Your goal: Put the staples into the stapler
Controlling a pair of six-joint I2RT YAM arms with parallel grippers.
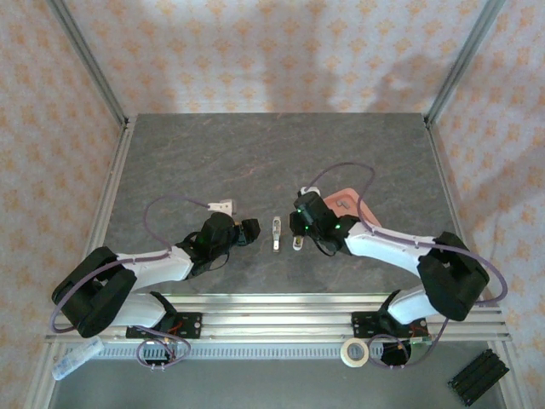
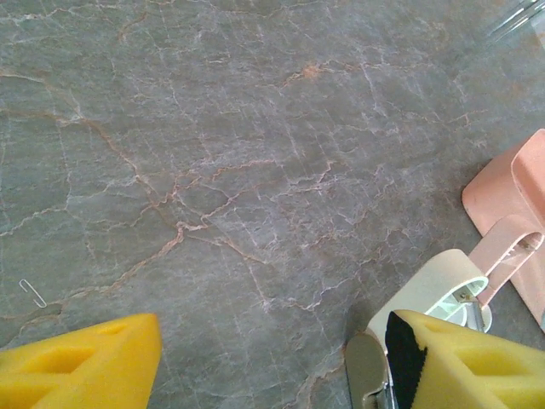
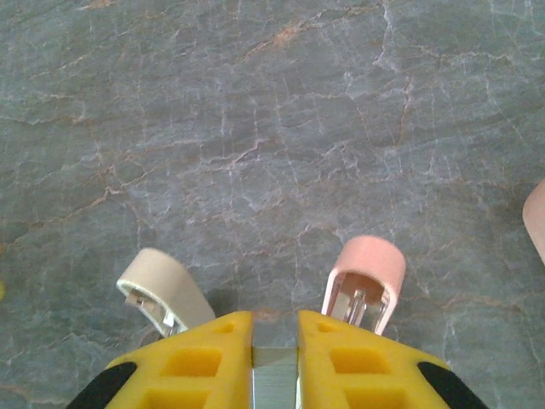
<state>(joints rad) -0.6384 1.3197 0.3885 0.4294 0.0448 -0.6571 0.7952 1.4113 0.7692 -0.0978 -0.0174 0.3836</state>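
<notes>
A beige mini stapler (image 1: 277, 235) lies open on the grey table between my two grippers. In the right wrist view it (image 3: 163, 294) shows at the left, and a pink mini stapler (image 3: 366, 284) stands open at the right. My right gripper (image 3: 275, 322) hovers just before both, shut on a thin grey metal strip, the staples (image 3: 275, 375). My left gripper (image 2: 272, 362) is open, its yellow fingers (image 2: 85, 366) far apart over bare table. The beige stapler (image 2: 426, 294) lies past its right finger. From above, the left gripper (image 1: 252, 232) sits left of the stapler and the right gripper (image 1: 295, 237) right of it.
A salmon-pink tray (image 1: 345, 203) lies behind the right gripper. A small white piece (image 1: 221, 205) sits on the left gripper. A tiny wire clip (image 2: 34, 293) lies loose on the table. A tape roll (image 1: 354, 352) rests on the front rail.
</notes>
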